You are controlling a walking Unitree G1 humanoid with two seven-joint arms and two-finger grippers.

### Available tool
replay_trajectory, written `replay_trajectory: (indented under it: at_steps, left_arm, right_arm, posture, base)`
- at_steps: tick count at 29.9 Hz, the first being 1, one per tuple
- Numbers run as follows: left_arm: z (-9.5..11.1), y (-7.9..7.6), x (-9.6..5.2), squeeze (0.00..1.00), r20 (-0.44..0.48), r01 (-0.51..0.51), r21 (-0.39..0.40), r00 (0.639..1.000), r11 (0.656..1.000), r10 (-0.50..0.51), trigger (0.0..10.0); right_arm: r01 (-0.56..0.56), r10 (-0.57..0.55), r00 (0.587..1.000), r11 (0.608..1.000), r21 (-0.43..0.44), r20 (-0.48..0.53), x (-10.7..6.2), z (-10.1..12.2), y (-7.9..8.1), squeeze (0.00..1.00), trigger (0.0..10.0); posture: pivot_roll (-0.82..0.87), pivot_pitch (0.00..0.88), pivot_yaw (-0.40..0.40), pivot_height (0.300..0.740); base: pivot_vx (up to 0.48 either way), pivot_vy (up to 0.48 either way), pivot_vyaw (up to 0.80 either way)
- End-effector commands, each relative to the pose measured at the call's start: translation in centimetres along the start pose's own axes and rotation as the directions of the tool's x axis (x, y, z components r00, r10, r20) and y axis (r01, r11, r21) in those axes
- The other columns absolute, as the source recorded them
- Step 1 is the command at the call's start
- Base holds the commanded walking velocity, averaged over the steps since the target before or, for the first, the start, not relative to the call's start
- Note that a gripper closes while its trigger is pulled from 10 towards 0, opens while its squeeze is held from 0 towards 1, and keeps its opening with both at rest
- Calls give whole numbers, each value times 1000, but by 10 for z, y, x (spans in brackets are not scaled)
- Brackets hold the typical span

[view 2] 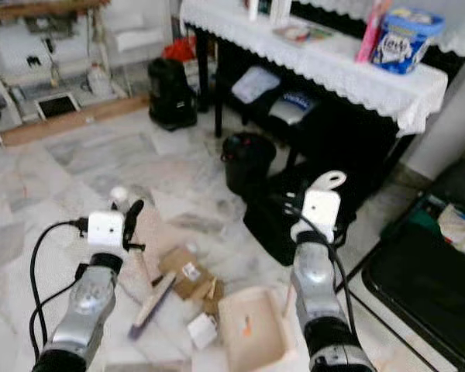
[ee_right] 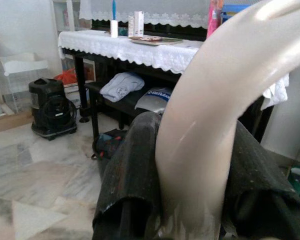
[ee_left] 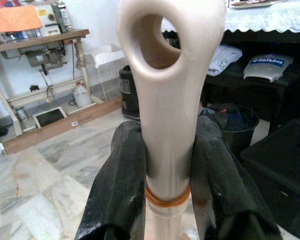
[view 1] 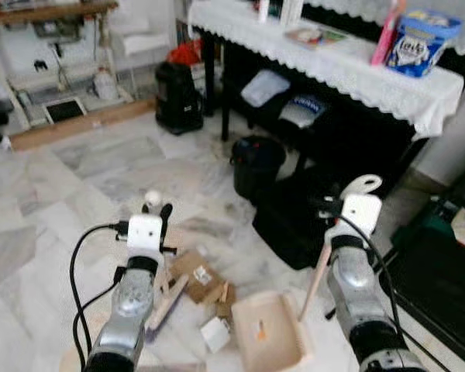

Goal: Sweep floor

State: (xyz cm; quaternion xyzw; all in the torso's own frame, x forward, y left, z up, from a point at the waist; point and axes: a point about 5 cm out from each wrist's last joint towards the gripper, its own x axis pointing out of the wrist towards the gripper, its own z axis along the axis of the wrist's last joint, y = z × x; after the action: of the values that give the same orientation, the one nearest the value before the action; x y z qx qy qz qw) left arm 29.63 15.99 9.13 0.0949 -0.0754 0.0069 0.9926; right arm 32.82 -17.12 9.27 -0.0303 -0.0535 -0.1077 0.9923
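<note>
Left hand (ee_left: 162, 195) grips broom (view 1: 164, 304) upright; right hand (ee_right: 190, 195) clasps tilted dustpan (view 1: 270, 332) handle.

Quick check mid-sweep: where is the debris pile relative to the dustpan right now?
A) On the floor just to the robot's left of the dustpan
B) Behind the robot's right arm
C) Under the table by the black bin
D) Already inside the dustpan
A: the cardboard scraps lie on the marble floor beside the dustpan, on its left side, with the broom head next to them.

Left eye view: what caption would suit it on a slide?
Left gripper holds a broom handle, right gripper a dustpan, above cardboard scraps on marble floor.
</note>
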Motion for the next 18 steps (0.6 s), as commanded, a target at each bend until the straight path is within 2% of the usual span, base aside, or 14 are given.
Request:
replay_trajectory:
  at_steps: [1, 18]
  left_arm:
    - [10, 4, 5, 0, 47, -12, 28, 999, 1000, 11, 10000]
    - [11, 11, 6, 0, 34, -44, 40, 999, 998, 43, 10000]
  right_arm:
    - [35, -35, 999, 999, 6, -11, 4, 2, -5, 0, 10000]
    - [120, -131, 983, 989, -91, -130, 3, -20, -29, 0, 10000]
  posture:
    - [80, 0, -30, 740]
    - [75, 0, -31, 740]
  base:
    - [0, 0, 0]
    - [0, 0, 0]
